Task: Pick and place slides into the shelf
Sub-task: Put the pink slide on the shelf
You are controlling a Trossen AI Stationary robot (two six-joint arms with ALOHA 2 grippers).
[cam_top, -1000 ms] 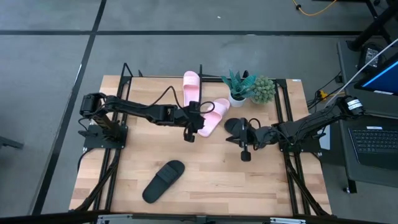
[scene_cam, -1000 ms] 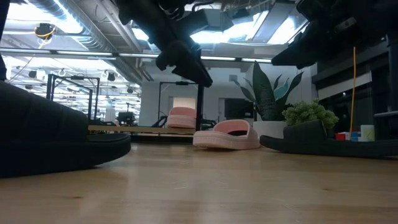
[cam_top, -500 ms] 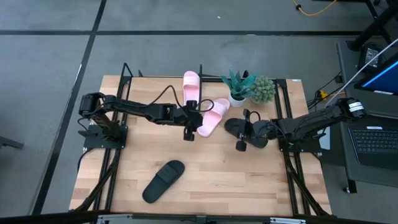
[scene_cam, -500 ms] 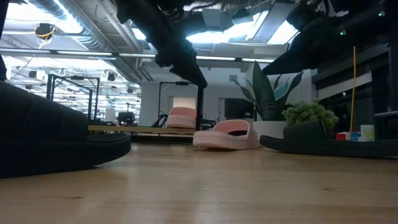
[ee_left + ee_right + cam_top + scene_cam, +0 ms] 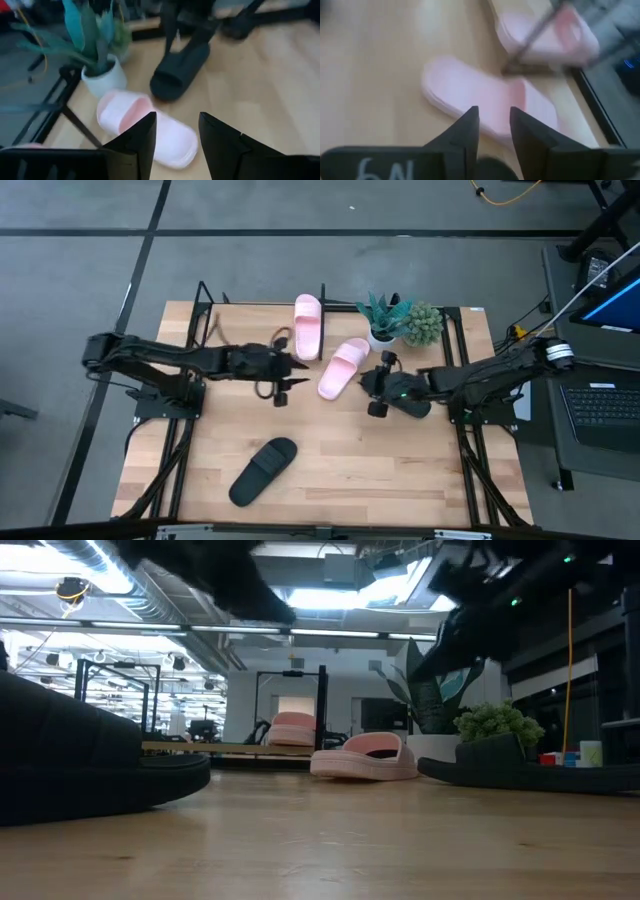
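Both claws gape empty: the right claw (image 5: pixel 377 383), at the black slide's (image 5: pixel 398 394) nine o'clock, risks nudging the pink slide (image 5: pixel 341 368).

Both arms reach in toward the middle of the table. The left gripper (image 5: pixel 284 378) has its jaws parted and empty; the right gripper (image 5: pixel 377 383) likewise, jaws apart.

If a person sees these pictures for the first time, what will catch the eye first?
Probably the two pink slides: one lies in the shelf at the far edge, the other on the table between the two hands. The left hand and the right hand both stand open, and a black slide lies alone near the front.
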